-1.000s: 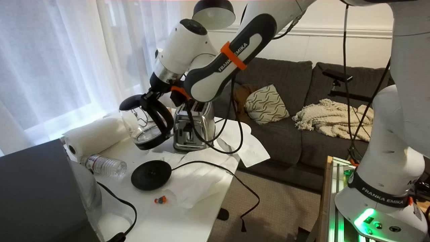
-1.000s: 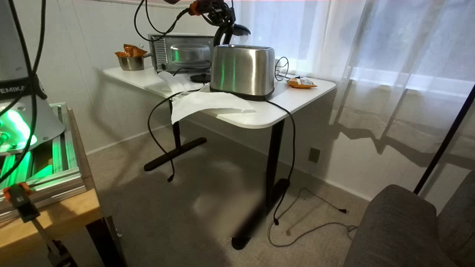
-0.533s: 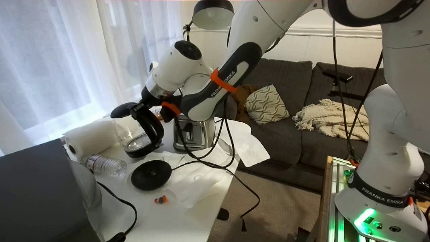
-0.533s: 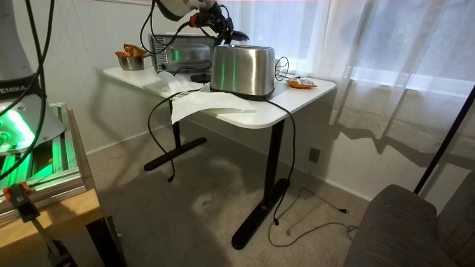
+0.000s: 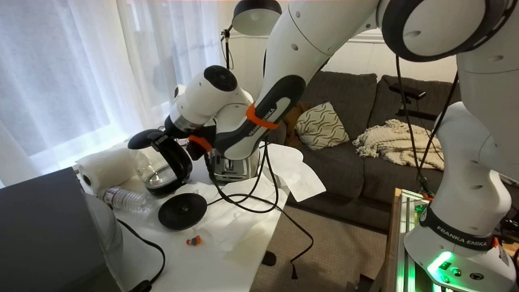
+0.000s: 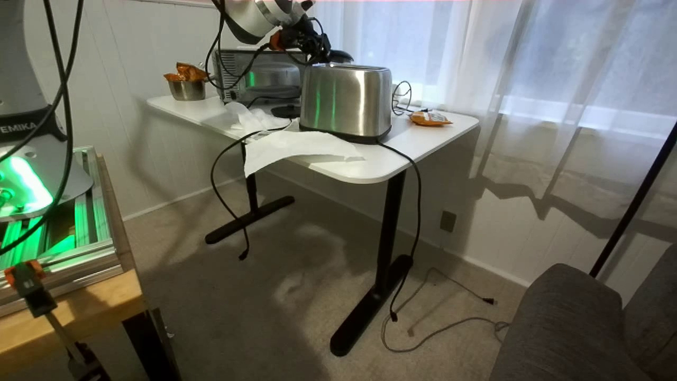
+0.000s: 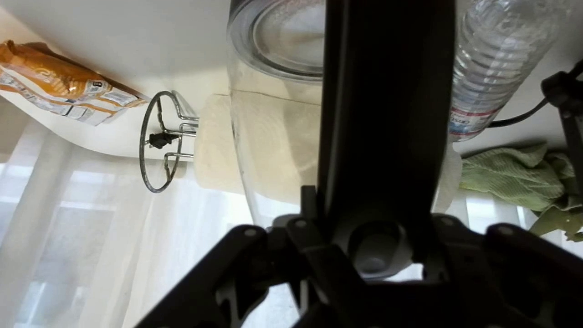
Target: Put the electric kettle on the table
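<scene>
The electric kettle (image 5: 142, 164) has a clear glass body, black lid and black loop handle. My gripper (image 5: 160, 139) is shut on the top of that handle. In the wrist view the handle fills the space between the fingers of the gripper (image 7: 375, 214), and the kettle's glass and bottom rim (image 7: 246, 36) show beside it. The kettle is low over the white table (image 5: 194, 267), slightly tilted, behind the round black base. I cannot tell whether its bottom touches the table. In an exterior view only the lid (image 6: 341, 56) shows; the toaster hides the rest.
The black corded base (image 5: 182, 211) lies just in front of the kettle. A water bottle (image 5: 127, 199) and paper towel roll (image 5: 105, 168) are beside it. The silver toaster (image 6: 344, 100), paper sheets (image 6: 296, 145), an oven (image 5: 40, 227) and a snack bag (image 7: 54, 82) are also on the table.
My gripper has moved down with the kettle, and a little left in an exterior view. The kettle is now lower and less tilted. The grip on the handle has stayed.
</scene>
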Motion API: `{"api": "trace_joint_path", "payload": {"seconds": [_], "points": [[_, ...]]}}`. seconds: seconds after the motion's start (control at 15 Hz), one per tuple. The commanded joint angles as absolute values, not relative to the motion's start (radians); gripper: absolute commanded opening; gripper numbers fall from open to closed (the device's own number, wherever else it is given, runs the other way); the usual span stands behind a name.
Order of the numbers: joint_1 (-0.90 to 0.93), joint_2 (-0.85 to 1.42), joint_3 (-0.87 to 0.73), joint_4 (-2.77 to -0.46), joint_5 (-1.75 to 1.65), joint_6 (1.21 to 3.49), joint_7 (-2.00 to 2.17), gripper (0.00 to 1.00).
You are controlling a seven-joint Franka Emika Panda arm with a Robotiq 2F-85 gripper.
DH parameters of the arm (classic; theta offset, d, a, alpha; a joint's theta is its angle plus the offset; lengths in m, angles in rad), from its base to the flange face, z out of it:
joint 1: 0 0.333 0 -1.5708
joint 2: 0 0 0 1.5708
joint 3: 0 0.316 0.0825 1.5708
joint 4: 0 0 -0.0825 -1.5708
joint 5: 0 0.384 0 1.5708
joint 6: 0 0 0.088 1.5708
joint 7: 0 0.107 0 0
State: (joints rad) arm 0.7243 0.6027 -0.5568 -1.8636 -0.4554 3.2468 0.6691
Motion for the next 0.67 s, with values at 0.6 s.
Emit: {"api": "trace_joint_path", "payload": {"seconds": [0.6], "points": [[0.528,0.571,-0.304,-1.872,-0.454,3.173,0.618,0.20]]}}
